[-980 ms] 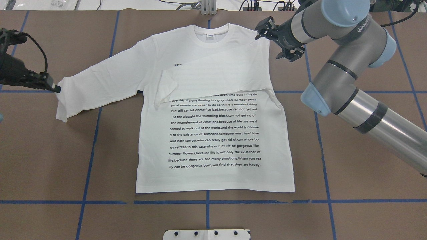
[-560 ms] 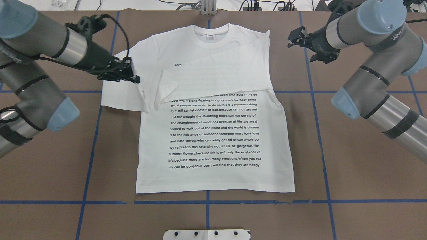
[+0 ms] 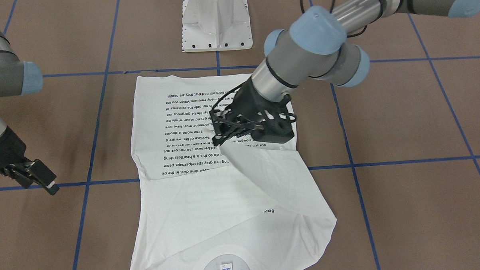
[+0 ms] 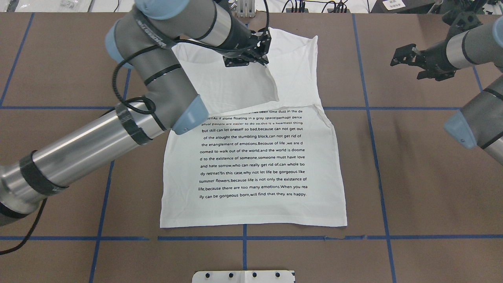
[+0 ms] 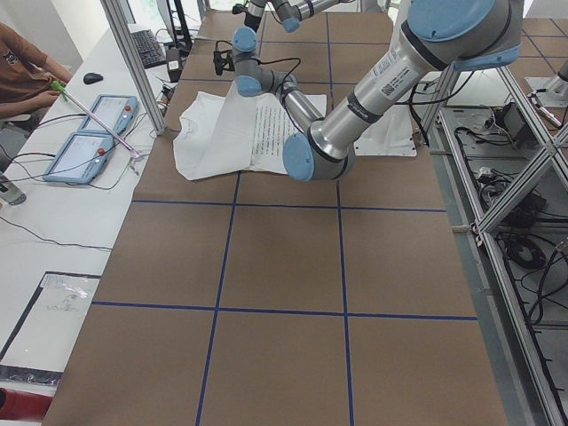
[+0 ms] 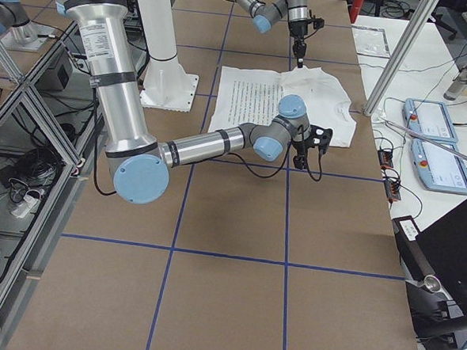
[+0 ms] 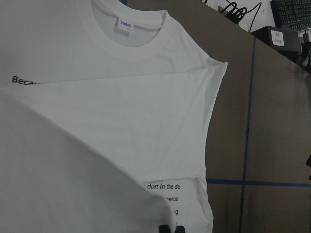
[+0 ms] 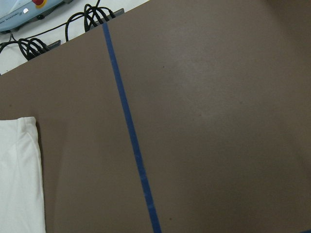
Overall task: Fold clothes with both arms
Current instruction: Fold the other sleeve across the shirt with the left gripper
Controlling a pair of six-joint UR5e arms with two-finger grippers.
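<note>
The white T-shirt (image 4: 251, 157) lies flat on the brown table with its printed text facing up and its collar (image 7: 131, 34) at the far edge. One sleeve is folded across the chest. My left gripper (image 4: 262, 59) hangs above the upper chest near the collar, shut on the other sleeve (image 3: 257, 170). That sleeve is lifted and drapes from the gripper over the first fold. In the front view the left gripper (image 3: 218, 143) pinches the cloth's end. My right gripper (image 4: 410, 62) hovers open and empty over bare table, right of the shirt. The right wrist view catches only the shirt's edge (image 8: 19, 174).
Blue tape lines (image 4: 369, 118) grid the brown table. The white pedestal base (image 3: 216, 20) stands at the near edge behind the hem. Beyond the far edge are cables, an aluminium post (image 5: 133, 62), two control tablets (image 5: 89, 133) and a seated person (image 5: 22, 71).
My left arm swung from the table's far left across the shirt, carrying the sleeve over the chest to near the collar. The right arm drew back to the right, away from the shirt.
</note>
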